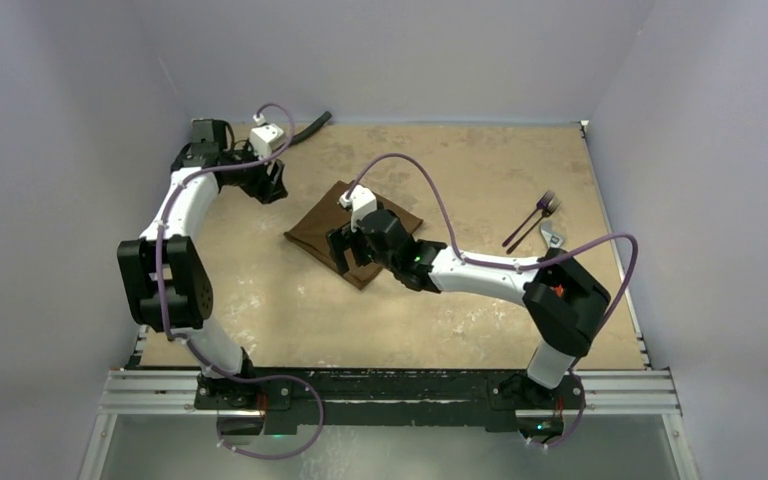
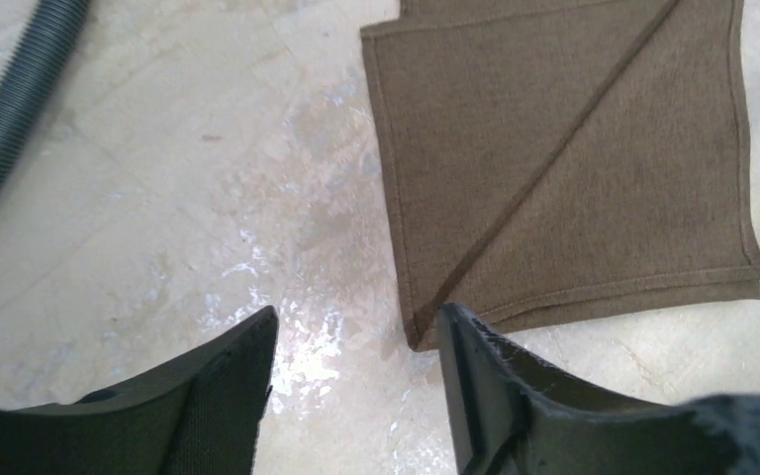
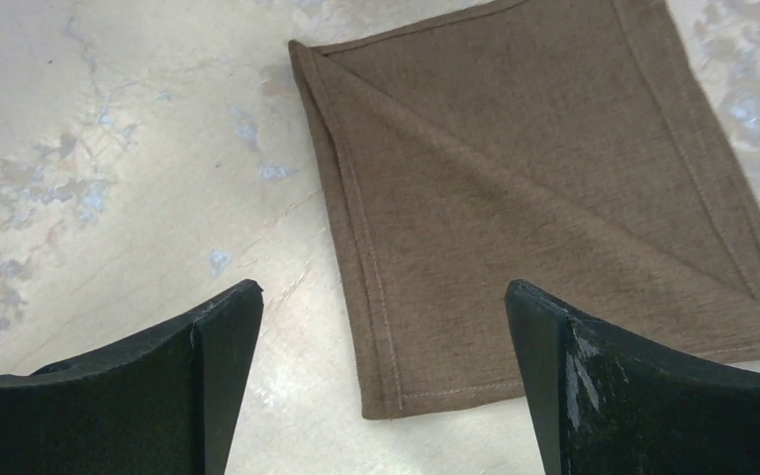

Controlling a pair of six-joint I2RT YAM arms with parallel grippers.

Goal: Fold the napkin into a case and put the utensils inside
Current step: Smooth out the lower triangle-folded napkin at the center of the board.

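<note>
The brown napkin (image 1: 316, 234) lies folded flat near the table's middle, with a diagonal fold across it. It fills the upper right of the left wrist view (image 2: 574, 168) and of the right wrist view (image 3: 544, 208). My right gripper (image 1: 344, 254) hovers open over the napkin's near corner (image 3: 384, 297), holding nothing. My left gripper (image 1: 272, 186) is open and empty beside the napkin's far-left corner (image 2: 356, 327). The dark purplish utensils (image 1: 532, 220) lie together at the right of the table, apart from the napkin.
A black ribbed hose (image 1: 310, 127) lies at the back of the table and shows at the left wrist view's left edge (image 2: 15, 109). Pale walls enclose the table on three sides. Purple cables loop over both arms.
</note>
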